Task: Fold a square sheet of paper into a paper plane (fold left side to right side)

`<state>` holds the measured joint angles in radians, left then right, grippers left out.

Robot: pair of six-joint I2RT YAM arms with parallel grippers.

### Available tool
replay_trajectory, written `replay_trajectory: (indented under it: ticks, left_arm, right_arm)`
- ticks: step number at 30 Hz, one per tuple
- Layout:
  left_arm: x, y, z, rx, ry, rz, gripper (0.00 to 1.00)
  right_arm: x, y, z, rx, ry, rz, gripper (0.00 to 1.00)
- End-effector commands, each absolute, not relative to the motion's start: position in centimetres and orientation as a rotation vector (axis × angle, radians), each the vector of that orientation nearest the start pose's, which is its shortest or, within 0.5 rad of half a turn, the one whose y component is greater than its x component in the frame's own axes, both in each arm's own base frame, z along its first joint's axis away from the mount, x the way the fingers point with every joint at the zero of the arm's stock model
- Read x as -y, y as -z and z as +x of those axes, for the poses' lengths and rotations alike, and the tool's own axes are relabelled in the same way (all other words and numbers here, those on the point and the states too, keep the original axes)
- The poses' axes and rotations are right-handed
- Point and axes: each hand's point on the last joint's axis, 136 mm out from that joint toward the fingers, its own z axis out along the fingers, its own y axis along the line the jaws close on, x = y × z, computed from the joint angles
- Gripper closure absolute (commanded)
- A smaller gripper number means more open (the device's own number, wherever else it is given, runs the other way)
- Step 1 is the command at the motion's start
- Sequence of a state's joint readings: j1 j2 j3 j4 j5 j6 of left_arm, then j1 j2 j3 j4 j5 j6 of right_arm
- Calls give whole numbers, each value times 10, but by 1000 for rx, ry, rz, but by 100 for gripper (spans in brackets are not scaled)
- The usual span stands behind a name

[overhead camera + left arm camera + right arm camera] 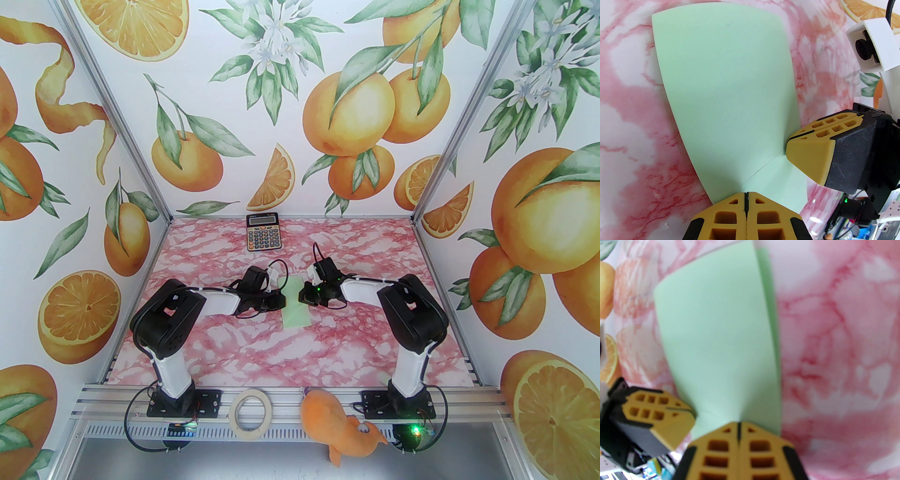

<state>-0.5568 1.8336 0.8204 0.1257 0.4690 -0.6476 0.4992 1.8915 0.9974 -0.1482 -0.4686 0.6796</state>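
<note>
The green paper (295,304) lies flat in the middle of the table (234,347), doubled over into a narrow strip, well short of the calculator (262,232). The left gripper (746,195), jaws pressed together on nothing, rests its tip on one long edge. The right gripper (738,426), jaws likewise squeezed closed and empty, touches the opposite edge. A faint crease (761,167) runs between the two tips.

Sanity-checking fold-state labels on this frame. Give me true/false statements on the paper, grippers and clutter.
1. The left gripper and the right gripper are both shut. True.
2. The sheet of paper lies unfolded as a full square. False: it is folded into a narrow strip.
3. The calculator sits at the table's far edge. True.
4. The tape roll lies on the paper. False: it is on the near rail, between the arm bases.
</note>
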Motion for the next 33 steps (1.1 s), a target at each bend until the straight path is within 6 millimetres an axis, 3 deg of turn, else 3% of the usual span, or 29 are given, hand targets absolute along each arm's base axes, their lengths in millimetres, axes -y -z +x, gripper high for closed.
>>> replay_trajectory:
  ticks: [1,6,12,18,26,33]
  left_arm:
    - [277,-2,301,-2714,995,105,100]
    - [277,-4,301,-2711,993,103,100]
    - [278,-5,302,-2707,990,100,100]
    - [278,-6,303,-2704,995,100,100]
    - [277,-7,302,-2704,994,98,100]
    - [277,-17,304,-2685,998,104,100]
  right_arm:
    - [-253,2,319,-2859,-908,103,100]
    - [-266,-39,323,-2780,-994,67,100]
    - [-285,-52,305,-2767,-1021,56,100]
    - [-300,-32,291,-2793,-1073,105,100]
    - [-288,3,285,-2847,-1002,161,100]
    - [-282,8,279,-2863,-975,158,100]
